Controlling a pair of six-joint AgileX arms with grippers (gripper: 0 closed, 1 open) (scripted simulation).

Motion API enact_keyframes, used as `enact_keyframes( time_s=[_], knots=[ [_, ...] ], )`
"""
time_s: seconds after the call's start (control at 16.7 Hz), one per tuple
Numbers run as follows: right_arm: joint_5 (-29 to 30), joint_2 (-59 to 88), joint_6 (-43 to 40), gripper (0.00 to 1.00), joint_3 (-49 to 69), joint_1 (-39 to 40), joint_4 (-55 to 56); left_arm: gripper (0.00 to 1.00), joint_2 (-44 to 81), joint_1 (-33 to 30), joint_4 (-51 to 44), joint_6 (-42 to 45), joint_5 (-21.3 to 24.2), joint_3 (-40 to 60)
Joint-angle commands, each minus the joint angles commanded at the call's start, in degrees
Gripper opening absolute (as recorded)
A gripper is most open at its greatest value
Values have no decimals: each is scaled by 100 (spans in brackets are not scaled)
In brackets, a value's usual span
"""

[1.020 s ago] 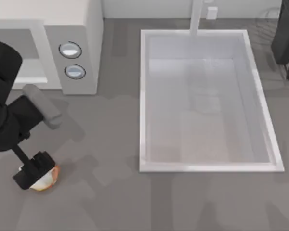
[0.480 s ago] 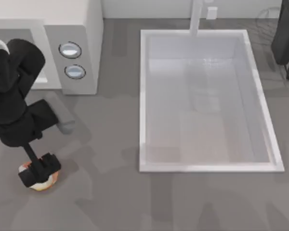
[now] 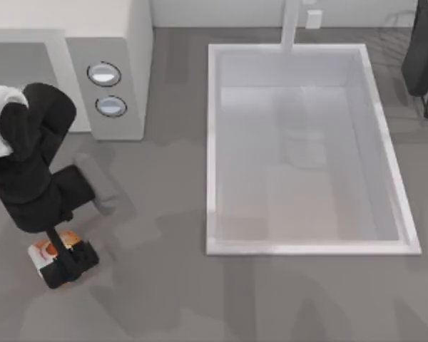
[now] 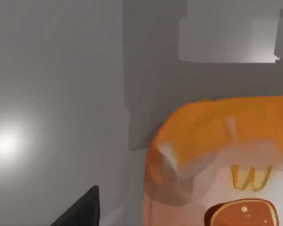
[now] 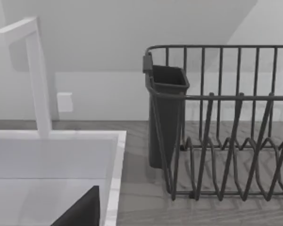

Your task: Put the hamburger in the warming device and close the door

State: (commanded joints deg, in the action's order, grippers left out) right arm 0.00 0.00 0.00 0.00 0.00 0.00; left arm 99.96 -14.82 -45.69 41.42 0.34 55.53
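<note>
A grey surface [image 3: 164, 299] carries a wide white sink basin [image 3: 212, 142] at the middle and right, with a white faucet [image 3: 291, 25] at its far edge. At the top left stands the warming device [image 3: 128, 43], a white box with 2 silver-rimmed dials [image 3: 104, 74] on its side panel.

The left arm reaches down over the near-left part of the surface, well in front of the warming device. The left gripper [image 3: 63, 265] sits at the hamburger [image 3: 48, 249] (orange and white, with a reddish-brown patch), which lies on the surface at the top view's lower left. Whether the jaws are clamped on it or merely beside it I cannot tell. In the left wrist view the hamburger [image 4: 217, 165] looms close, with a dark finger [image 4: 80, 212] beside it.

The right arm is out of the top view, its wrist camera facing a dark wire dish rack [image 5: 226, 141] holding a dark cutlery cup [image 5: 166, 113].
</note>
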Motion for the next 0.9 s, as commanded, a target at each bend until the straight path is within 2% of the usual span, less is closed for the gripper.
enact_keyframes(
  time_s=[0.24, 0.54, 0.9],
  knots=[
    [0, 0, 0, 100, 0, 0, 0, 100, 437, -4, 886, 3, 1, -438],
    [0, 0, 0, 100, 0, 0, 0, 100, 502, -6, 975, 6, 2, -492],
    [0, 0, 0, 100, 0, 0, 0, 55, 502, -6, 975, 6, 2, -492]
  ],
)
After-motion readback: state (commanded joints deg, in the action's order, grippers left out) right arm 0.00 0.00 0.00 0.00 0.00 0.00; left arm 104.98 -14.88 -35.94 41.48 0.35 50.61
